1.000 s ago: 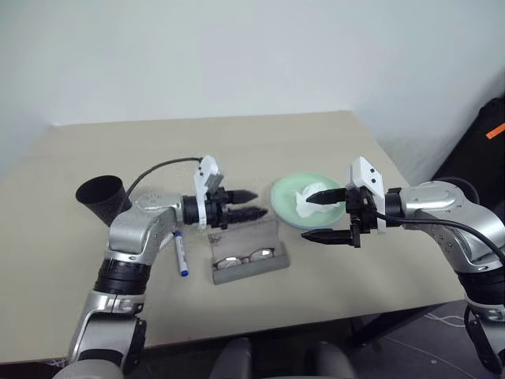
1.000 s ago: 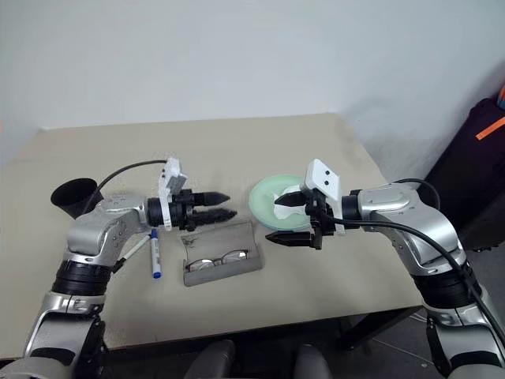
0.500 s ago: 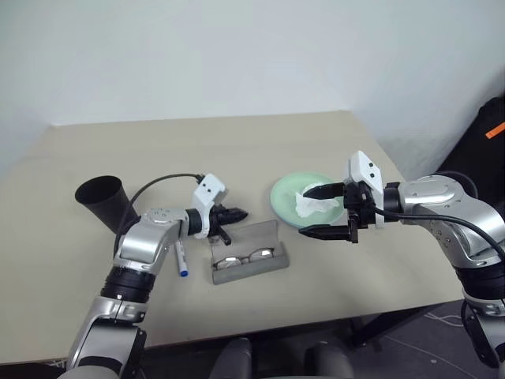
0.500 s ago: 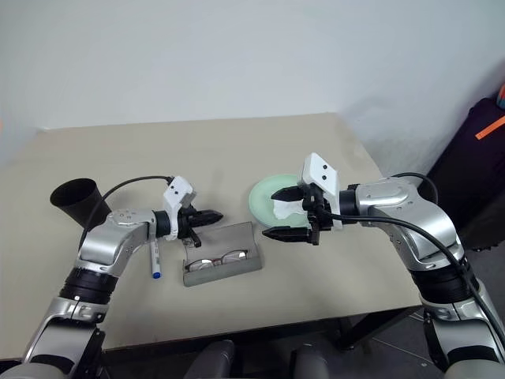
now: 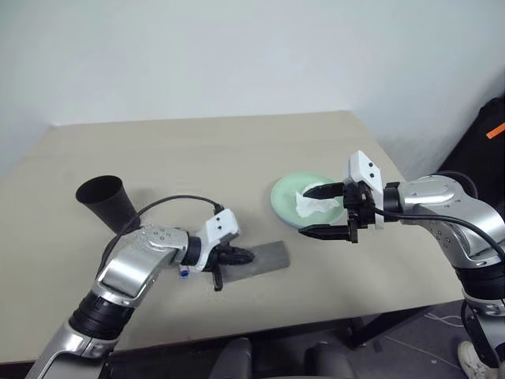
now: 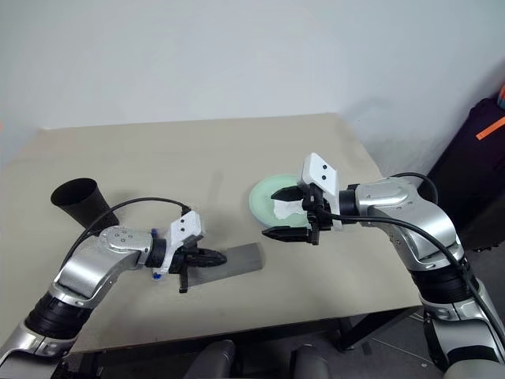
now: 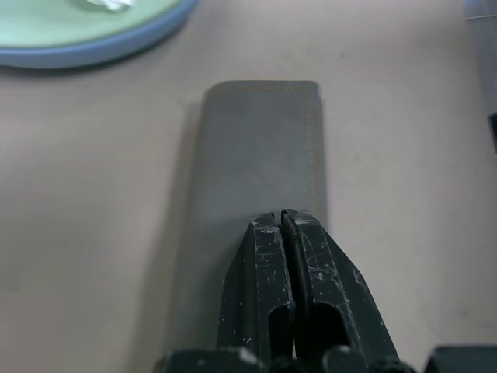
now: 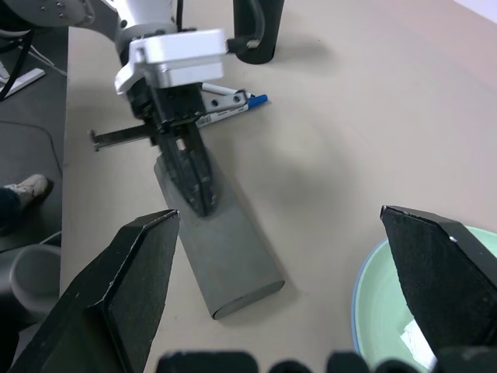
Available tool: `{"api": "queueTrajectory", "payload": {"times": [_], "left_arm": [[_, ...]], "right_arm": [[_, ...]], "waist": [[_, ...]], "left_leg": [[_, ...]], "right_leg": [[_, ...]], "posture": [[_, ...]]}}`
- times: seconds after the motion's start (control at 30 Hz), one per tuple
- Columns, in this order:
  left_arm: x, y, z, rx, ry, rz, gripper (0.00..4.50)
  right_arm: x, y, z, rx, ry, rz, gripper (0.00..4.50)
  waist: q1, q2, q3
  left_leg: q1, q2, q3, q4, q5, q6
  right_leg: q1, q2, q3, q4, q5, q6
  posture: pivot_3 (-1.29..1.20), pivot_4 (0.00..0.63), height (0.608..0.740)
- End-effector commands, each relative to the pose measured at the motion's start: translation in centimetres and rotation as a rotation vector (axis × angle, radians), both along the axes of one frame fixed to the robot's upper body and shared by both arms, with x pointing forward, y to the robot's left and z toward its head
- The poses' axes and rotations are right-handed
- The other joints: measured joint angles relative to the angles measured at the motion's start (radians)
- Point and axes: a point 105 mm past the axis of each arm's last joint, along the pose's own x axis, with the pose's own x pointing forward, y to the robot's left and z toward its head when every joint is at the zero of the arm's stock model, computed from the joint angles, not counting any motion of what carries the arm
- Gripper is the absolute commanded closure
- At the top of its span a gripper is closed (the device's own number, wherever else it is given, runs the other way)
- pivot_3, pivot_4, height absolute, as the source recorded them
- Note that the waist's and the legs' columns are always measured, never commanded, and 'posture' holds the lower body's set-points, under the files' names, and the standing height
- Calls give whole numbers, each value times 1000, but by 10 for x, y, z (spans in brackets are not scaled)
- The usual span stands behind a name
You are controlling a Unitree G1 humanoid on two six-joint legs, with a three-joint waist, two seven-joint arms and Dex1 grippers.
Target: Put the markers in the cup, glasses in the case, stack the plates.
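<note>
My left pincer (image 7: 281,221) has its fingers pressed together with nothing between them, tips resting on the folded-down lid of the case (image 7: 260,155), which lies flat on the tabletop (image 5: 197,150) near its front edge, a little apart from the stacked plates (image 5: 286,201). I can't see the glasses now; I judge they sit under that lid. The case looks like soft grey felt, light and a bit grippy, so I'd press gently from above, since a thin wire frame inside would bend easily. My right pincer (image 5: 321,212) hangs spread wide above the mint plate's near rim, beside the crumpled tissue (image 5: 314,204), holding nothing. The markers (image 8: 225,105) lie side by side behind my left wrist, short of the black cup (image 5: 105,199); they look slim, hard and prone to rolling, so I'd pinch one across the middle of the barrel.
</note>
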Motion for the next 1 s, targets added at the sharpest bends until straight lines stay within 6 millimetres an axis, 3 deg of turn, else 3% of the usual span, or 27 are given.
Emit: {"api": "queueTrajectory", "payload": {"times": [0.03,0.23,0.4,0.53,0.63,0.77,0.9,1.0], "left_arm": [[-4,3,-2,25,-19,8,4479],[-9,12,7,0,-25,32,4479],[-10,20,38,-126,-60,89,4479],[-7,46,63,-191,-150,245,4479],[5,71,70,-165,-192,407,4479],[5,84,73,-146,-191,462,4479],[2,116,82,-97,-199,572,3614],[8,143,82,-4,-254,678,2532]], "right_arm": [[1,2,14,8,-70,7,0],[2,3,15,6,-72,12,0],[2,3,14,4,-75,12,0],[2,1,12,3,-68,8,0],[2,1,11,2,-65,10,0],[2,2,12,5,-62,18,0],[4,4,12,3,-67,28,0],[5,4,12,3,-70,32,0]], "waist": [[0,0,0],[-1,0,0],[0,0,0],[-1,0,0],[0,0,0],[0,0,0],[-1,-1,0],[0,0,0]], "left_leg": [[0,0,0,0,0,0],[0,0,0,-1,0,0],[0,0,0,-1,0,0],[0,1,0,0,0,0],[0,1,0,-1,0,0],[0,0,0,0,0,0],[0,1,0,-1,0,0],[0,1,1,-2,-1,-1]], "right_leg": [[0,0,0,0,0,0],[0,0,0,0,0,0],[-1,0,0,0,0,0],[-1,0,0,0,0,0],[-1,0,0,0,0,0],[0,0,0,0,0,0],[-1,0,0,0,0,0],[-1,0,0,0,0,0]], "posture": [[0,0,704],[0,0,704],[0,0,704],[0,0,704],[0,0,704],[0,0,704],[0,0,704],[0,0,704]]}}
